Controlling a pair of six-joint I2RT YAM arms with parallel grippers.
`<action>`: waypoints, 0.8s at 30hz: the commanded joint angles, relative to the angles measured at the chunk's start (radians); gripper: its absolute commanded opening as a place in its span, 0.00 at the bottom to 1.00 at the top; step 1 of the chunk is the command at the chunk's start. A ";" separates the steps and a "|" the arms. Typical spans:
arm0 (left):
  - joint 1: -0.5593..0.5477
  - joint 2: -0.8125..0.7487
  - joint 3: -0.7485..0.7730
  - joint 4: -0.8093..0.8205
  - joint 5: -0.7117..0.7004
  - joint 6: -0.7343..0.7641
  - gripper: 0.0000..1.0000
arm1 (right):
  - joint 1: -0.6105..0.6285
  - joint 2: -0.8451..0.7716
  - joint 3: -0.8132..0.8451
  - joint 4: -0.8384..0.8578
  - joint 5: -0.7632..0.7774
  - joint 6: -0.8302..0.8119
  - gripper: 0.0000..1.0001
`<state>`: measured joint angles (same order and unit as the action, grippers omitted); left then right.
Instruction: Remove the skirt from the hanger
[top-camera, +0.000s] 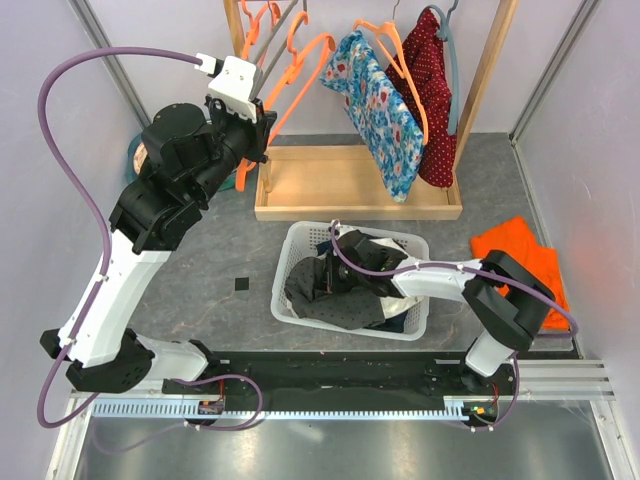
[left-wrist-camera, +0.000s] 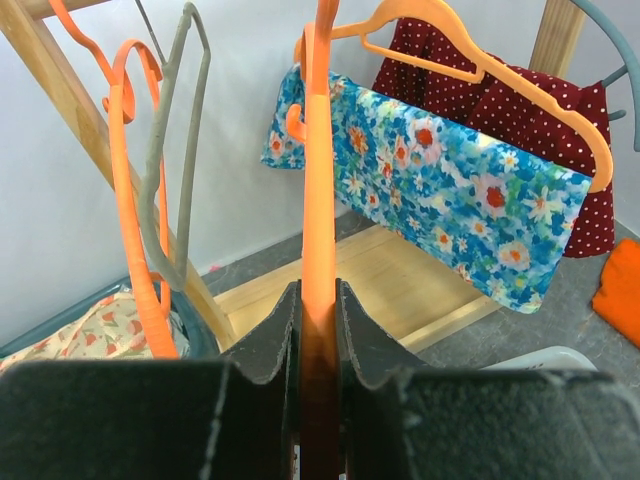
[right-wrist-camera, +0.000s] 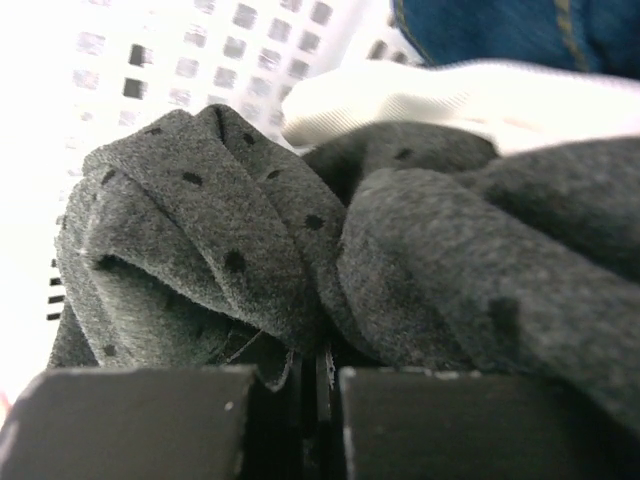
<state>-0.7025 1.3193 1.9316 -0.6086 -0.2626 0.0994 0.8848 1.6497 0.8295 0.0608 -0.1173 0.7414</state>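
Left gripper clamped the orange plastic hanger; right gripper pinched shut on the grey dotted skirt. Lifting without letting go could've dragged it out of the white plastic basket.

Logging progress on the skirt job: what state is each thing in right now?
Left gripper: shut on hanger.
Hanger: bare, clamped between the fingers.
Right gripper: shut on skirt.
Skirt: off the hanger, crumpled in basket.
Basket: holding clothes.
Floral garment: draped on its own hanger on the rack.
Red garment: hung on the rack.
Orange cloth: lying loose, right of basket.
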 joint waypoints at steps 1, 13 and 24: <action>0.001 -0.005 0.017 0.067 -0.039 0.040 0.02 | -0.004 0.127 -0.069 -0.038 -0.028 0.021 0.00; 0.001 0.122 0.096 0.070 -0.082 0.026 0.02 | 0.005 -0.125 0.085 -0.358 0.024 -0.204 0.90; 0.081 0.349 0.305 0.127 -0.130 0.017 0.02 | 0.019 -0.386 0.344 -0.541 0.034 -0.238 0.91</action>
<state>-0.6601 1.6318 2.1300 -0.5812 -0.3489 0.1059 0.8970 1.3357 1.0412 -0.3725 -0.1139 0.5438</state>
